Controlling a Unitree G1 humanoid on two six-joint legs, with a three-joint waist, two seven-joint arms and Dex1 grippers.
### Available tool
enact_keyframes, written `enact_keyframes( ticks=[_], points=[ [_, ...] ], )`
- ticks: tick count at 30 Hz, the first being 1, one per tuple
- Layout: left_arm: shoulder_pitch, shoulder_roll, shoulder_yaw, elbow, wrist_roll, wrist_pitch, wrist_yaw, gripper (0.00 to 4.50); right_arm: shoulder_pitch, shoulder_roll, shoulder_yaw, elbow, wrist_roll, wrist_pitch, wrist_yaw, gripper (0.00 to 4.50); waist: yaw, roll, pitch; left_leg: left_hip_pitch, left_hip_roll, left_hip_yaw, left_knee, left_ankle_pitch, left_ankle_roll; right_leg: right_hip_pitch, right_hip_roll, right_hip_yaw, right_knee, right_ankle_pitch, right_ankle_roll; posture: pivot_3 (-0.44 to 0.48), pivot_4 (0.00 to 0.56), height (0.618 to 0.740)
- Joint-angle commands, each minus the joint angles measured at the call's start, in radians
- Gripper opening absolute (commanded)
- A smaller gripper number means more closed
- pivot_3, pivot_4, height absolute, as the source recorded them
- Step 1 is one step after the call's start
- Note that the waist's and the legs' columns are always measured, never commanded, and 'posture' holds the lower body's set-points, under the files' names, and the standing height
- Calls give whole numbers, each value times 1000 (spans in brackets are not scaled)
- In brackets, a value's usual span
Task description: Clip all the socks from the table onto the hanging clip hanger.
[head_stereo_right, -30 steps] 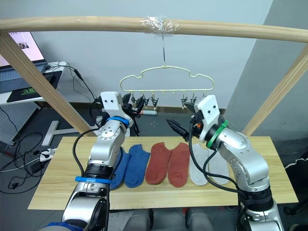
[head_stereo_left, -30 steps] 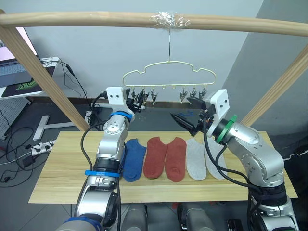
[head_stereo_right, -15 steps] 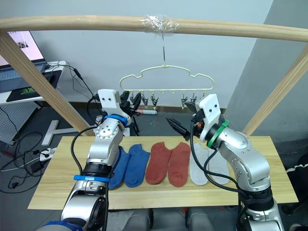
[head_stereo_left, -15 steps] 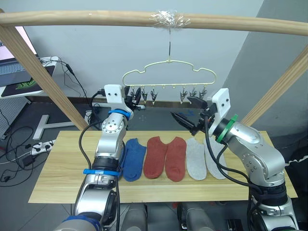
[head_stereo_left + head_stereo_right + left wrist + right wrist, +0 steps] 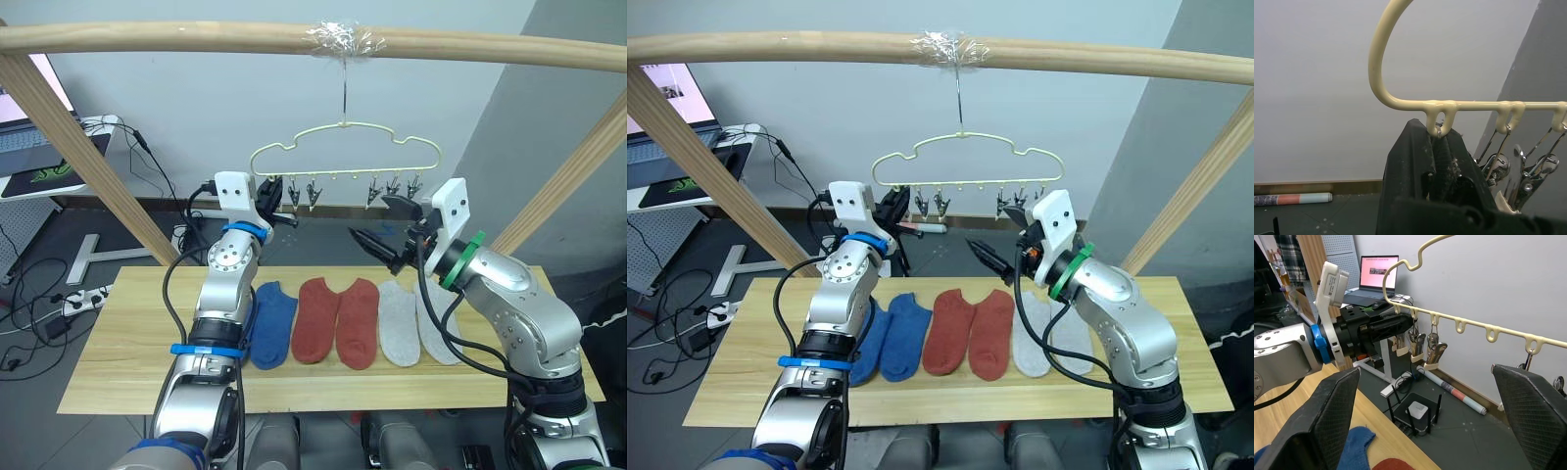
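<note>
My left gripper pinches the end clip on the clip hanger — my right gripper is open and empty — so a hard tug could swing it away.

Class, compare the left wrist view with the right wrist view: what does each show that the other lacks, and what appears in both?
Left wrist view alone: the left gripper from close behind, fingers shut on the end clip.
Right wrist view alone: the open right gripper, a laptop, a blue sock on the table.
Both: the clip hanger and the roll on the floor.
</note>
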Motion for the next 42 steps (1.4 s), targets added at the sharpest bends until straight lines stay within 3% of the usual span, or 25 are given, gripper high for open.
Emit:
enact_keyframes(
  ticks=[1,10,15,18,26,34,42],
  points=[
    [-17,14,8,-27,3,-11,-3,11,-13,-5,-2,-22,-7,-18,-7,4500,0,0,0,0,0,0,0,0,0,0,0,0,0,0,0,113,190,740],
    [5,-21,30,-69,-89,89,-44,11,-22,-26,19,-23,-33,-23,7,4500,0,0,0,0,0,0,0,0,0,0,0,0,0,0,0,110,187,740],
    [1,-25,104,-170,-296,394,-86,11,-3,-57,52,-16,-73,-31,14,4500,-4,0,0,0,0,0,0,0,0,0,0,0,0,0,0,110,183,740],
    [-27,17,146,-210,-414,595,-120,11,27,-56,58,-4,-92,-42,8,4500,-12,0,0,0,0,0,0,0,0,0,0,0,1,0,0,113,179,740],
    [-127,123,205,-171,-589,979,-160,11,197,-90,60,62,-207,-66,-47,4500,-23,0,0,0,0,-1,0,0,0,0,0,0,1,0,0,108,175,740],
    [-192,103,268,-136,-645,1100,-117,11,336,-89,12,310,-301,-128,-114,4500,-24,0,0,0,0,0,1,0,0,0,0,0,1,0,0,93,166,740],
    [-142,125,220,-199,-632,1110,-157,11,216,-5,-65,656,-287,-214,-126,4500,-28,0,0,1,0,0,1,0,-1,0,0,0,3,0,0,107,164,740]
  ],
)
